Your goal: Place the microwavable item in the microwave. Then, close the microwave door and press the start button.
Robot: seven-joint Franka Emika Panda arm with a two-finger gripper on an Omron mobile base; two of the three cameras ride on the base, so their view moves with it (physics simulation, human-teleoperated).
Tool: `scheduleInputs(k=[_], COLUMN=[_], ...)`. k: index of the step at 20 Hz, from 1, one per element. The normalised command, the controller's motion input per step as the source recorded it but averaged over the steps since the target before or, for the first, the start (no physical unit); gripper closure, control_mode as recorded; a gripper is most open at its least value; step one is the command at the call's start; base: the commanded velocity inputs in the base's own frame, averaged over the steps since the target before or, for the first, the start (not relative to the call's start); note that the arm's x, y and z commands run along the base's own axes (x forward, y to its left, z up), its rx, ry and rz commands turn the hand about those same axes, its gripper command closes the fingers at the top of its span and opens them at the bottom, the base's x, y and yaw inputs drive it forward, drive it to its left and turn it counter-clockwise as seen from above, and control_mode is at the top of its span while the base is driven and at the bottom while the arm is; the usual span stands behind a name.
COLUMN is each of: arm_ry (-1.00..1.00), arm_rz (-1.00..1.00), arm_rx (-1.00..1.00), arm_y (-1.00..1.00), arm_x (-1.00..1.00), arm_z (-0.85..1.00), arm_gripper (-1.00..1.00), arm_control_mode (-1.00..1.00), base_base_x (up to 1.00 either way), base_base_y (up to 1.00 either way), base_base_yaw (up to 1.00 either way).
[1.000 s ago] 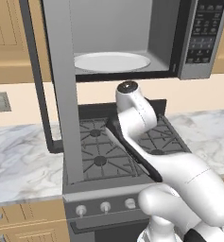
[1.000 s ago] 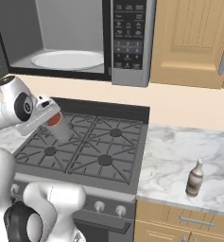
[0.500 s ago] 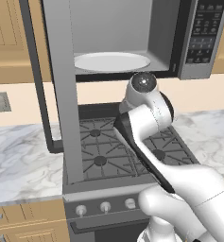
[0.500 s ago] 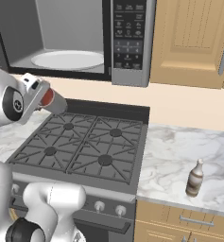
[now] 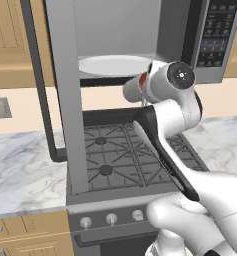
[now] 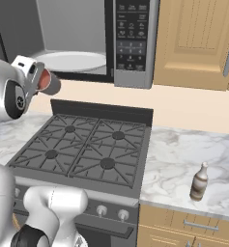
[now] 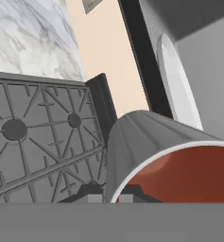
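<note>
Fingers (image 7: 111, 196) clamped tight on the cup (image 7: 146, 151), gripping its grey wall near the rim. Cup lies on its side in the air, empty red inside facing the hand camera. In the left base view the cup (image 5: 135, 89) sits just below the microwave (image 5: 140, 30) opening, at 5 o'clock of the turntable plate (image 5: 115, 64). Door (image 5: 65, 95) hangs wide open at 9 o'clock of the cup. Stove (image 6: 82, 149) is underneath, well apart. Handling guess: rigid, light, smooth-walled, so slip risk if the grip relaxes; a wall grip near the rim looks right. Level it before setting down on the plate. Brown-and-white bottle (image 6: 199, 181) stands on the counter (image 6: 183, 159) at 4 o'clock of the stove, not involved.
</note>
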Motion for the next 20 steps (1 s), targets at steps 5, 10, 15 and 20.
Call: scheduleInputs(k=[5, 10, 15, 20], arm_ry=[0.0, 0.0, 0.0, 0.0], arm_rz=[0.02, 0.02, 0.03, 0.01], arm_rx=[-0.03, -0.03, -0.07, -0.04], arm_y=[0.0, 0.0, 0.0, 0.0], arm_x=[0.2, 0.45, 0.53, 0.52], arm_z=[0.53, 0.4, 0.4, 0.05], arm_gripper=[1.0, 1.0, 1.0, 1.0], arm_control_mode=[-1.0, -1.0, -1.0, -1.0], base_base_x=[0.0, 0.0, 0.0, 0.0], base_base_y=[0.0, 0.0, 0.0, 0.0], base_base_yaw=[0.0, 0.0, 0.0, 0.0])
